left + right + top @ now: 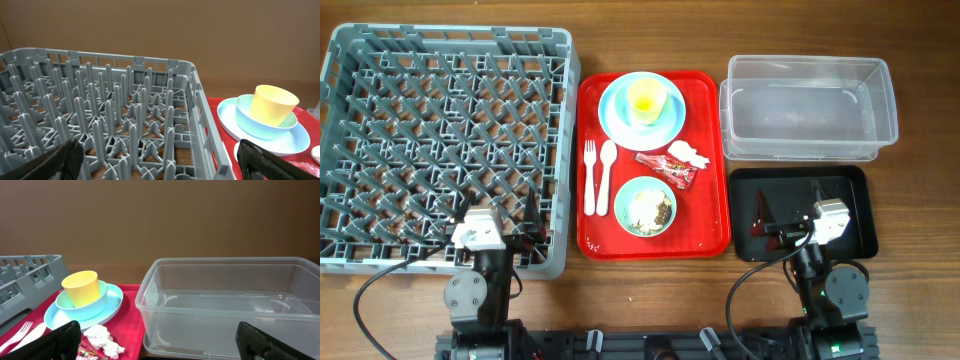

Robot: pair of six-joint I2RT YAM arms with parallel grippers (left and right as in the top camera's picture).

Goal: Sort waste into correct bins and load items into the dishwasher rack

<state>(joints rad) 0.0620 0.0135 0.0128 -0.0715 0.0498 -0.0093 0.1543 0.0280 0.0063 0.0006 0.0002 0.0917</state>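
Poised to start, left gripper (pixel 159 150) and right gripper (pixel 159 330) spread empty; next, likely pinching wrapper (pixel 665 170) forward-left of right.

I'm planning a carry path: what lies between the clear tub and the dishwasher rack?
The red tray lies between the clear tub and the dishwasher rack, as the overhead view shows; there it carries the light blue plate with the yellow cup.
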